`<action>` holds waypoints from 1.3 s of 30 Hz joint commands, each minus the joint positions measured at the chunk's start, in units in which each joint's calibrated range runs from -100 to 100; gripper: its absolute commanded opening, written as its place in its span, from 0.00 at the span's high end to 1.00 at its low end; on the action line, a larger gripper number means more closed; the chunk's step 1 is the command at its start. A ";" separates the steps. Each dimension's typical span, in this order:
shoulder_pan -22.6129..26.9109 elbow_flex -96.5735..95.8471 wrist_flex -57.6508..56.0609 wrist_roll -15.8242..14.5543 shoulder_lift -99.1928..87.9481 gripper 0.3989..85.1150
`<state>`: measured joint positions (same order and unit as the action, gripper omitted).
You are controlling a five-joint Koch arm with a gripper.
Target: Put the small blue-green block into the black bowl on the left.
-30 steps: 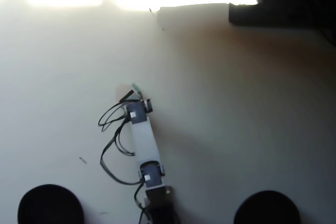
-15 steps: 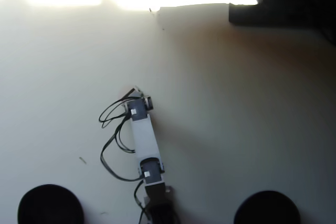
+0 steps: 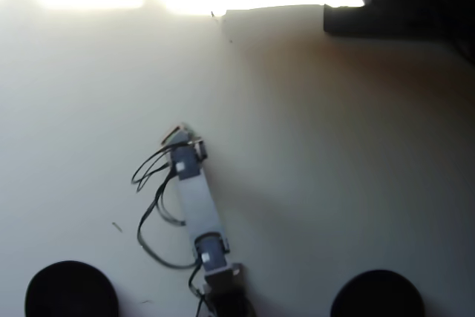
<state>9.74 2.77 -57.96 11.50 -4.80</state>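
In the overhead view two matching black bowls sit at the bottom edge, one at the left [image 3: 70, 291] and one at the right [image 3: 378, 295]. The arm rises from the bottom centre and reaches up and left. Its gripper [image 3: 180, 134] points down at the table, between the bowls and well above them in the picture. The jaws lie under the wrist, so I cannot tell whether they are open or shut. The small blue-green block is not visible anywhere; it is hidden or out of view.
Loose black cables [image 3: 152, 206] hang to the left of the arm's link. A dark object [image 3: 393, 5] lies along the top right edge. Strong glare washes out the top left of the pale table [image 3: 334, 146].
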 commanded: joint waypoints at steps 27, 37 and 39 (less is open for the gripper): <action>34.87 12.20 -23.23 -13.97 -28.14 0.97; 44.64 19.50 -23.64 -12.89 -19.57 0.97; 45.62 19.41 -22.99 -12.89 -17.54 0.97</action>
<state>54.14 19.30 -81.41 -1.49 -23.36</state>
